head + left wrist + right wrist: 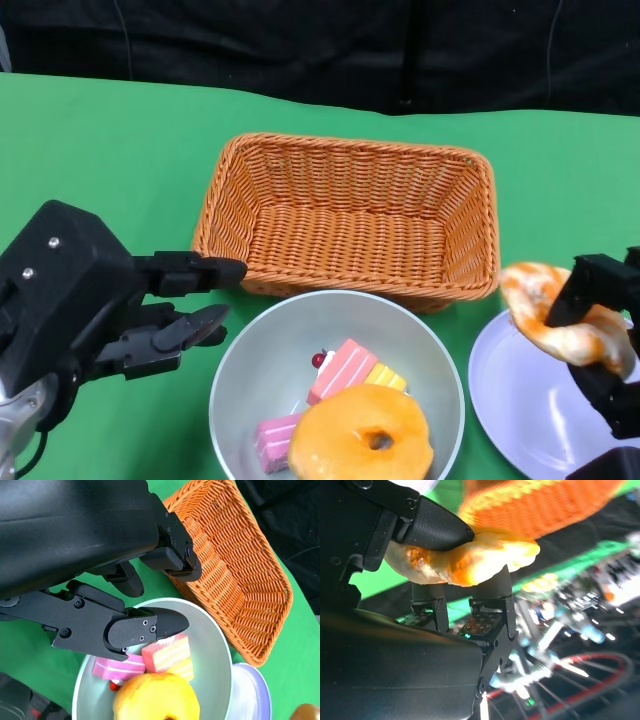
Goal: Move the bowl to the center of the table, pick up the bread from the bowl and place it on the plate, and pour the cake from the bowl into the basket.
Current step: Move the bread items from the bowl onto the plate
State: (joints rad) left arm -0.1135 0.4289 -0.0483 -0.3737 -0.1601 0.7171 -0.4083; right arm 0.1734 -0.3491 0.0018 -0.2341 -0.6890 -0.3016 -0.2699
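From where I stand, the bowl part looks done: the pale grey round bowl (337, 385) sits at lower centre of the head view, just in front of the orange woven rectangular basket (350, 215). The right hand (600, 340), at the lower right, is clamped on a twisted golden-orange piece of bread (555, 312), held over the far edge of the white round plate (520, 400); I judge it not yet set down, though whether it touches the plate I cannot tell. In the right wrist view the fingers (435, 527) press it from both sides. Its long axis runs from upper left toward lower right in the head view.

The left hand (150, 310), at lower left just beside the bowl's rim, holds nothing, fingers apart and pointing right.

In the bowl lie a round orange doughnut-like bread (362, 435) and pink and yellow cake slices (345, 372). So more bread to move, apparently, and the pour into the basket is yet to come.
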